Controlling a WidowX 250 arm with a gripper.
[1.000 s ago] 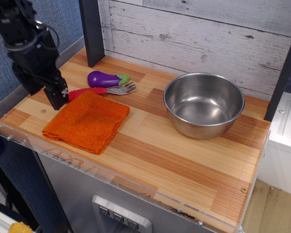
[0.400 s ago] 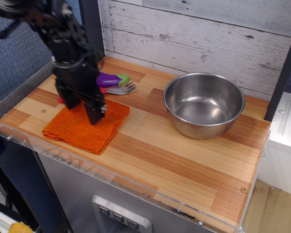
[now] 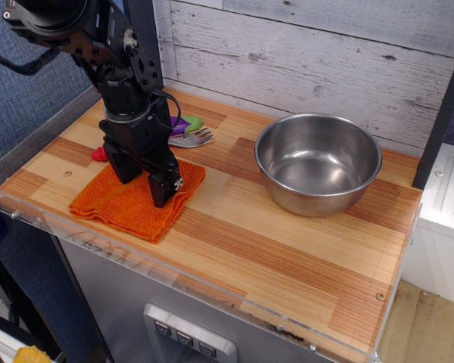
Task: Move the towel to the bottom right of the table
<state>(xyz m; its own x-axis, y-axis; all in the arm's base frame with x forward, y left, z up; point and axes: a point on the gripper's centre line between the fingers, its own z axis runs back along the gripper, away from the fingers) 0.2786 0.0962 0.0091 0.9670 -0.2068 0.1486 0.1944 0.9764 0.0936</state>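
Observation:
The orange knitted towel [image 3: 121, 206] lies flat at the front left of the wooden table [image 3: 287, 257]. My black gripper [image 3: 165, 190] points down onto the towel's middle, with its tips touching or pressing into the cloth. The jaws are open on the cloth. The arm covers the towel's back edge.
A steel bowl [image 3: 318, 162] stands at the back right. Behind the arm lie a purple toy eggplant [image 3: 185, 123], mostly hidden, and a fork [image 3: 194, 138] with a red handle [image 3: 99, 154]. A clear plastic lip [image 3: 212, 291] runs along the front edge. Dark posts stand at the back left and right.
My gripper has moved right and forward, from beside the towel's back left corner onto its middle, and come down on it. The towel has shifted slightly to the right.

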